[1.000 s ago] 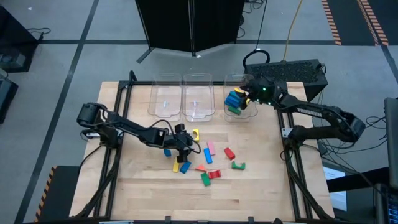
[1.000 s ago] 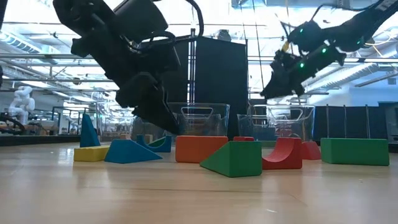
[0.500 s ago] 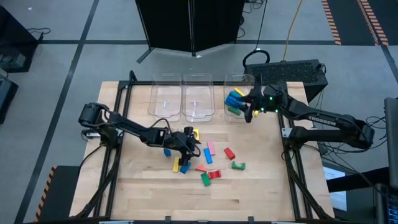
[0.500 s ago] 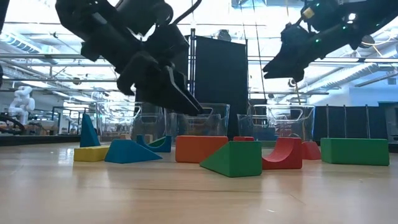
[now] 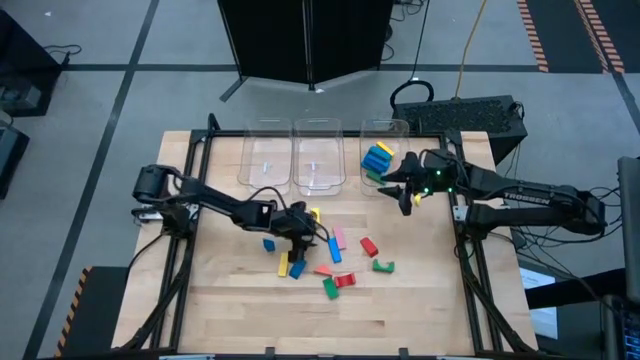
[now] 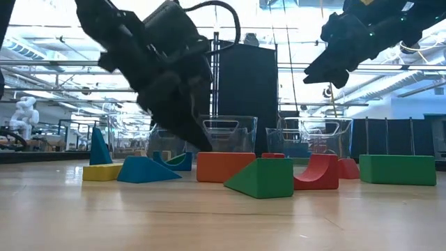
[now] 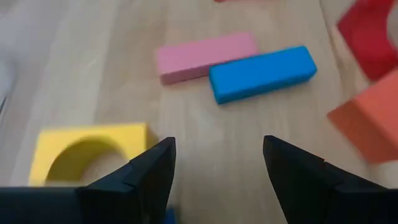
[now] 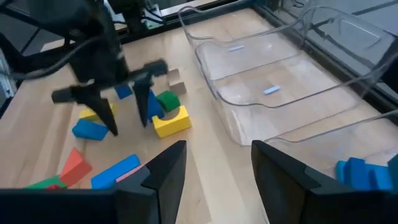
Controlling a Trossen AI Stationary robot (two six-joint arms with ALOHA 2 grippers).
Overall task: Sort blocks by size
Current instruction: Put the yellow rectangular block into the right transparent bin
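Note:
Loose blocks lie flat on the wooden table: a yellow arch [image 5: 314, 214], a pink bar [image 5: 339, 237], a blue bar [image 5: 333, 248], red, orange and green pieces nearer the front. My left gripper [image 5: 305, 231] is open just above the table beside the yellow arch [image 7: 87, 152], with the pink bar [image 7: 205, 55] and the blue bar [image 7: 261, 71] ahead of its fingers; it holds nothing. My right gripper [image 5: 397, 192] is open and empty, raised in front of the right bin [image 5: 385, 160], which holds blue, green and yellow blocks.
Three clear bins stand in a row at the table's far side; the left bin [image 5: 265, 160] and the middle bin [image 5: 318, 158] hold no blocks. A red arch [image 7: 373, 34] and an orange wedge [image 7: 367, 124] lie near my left gripper. A black frame borders the table.
My right gripper has drawn back from above the right bin toward the table's near edge and stays raised. My left gripper has shifted a little toward the table's right edge, turned, and come down close to the yellow arch.

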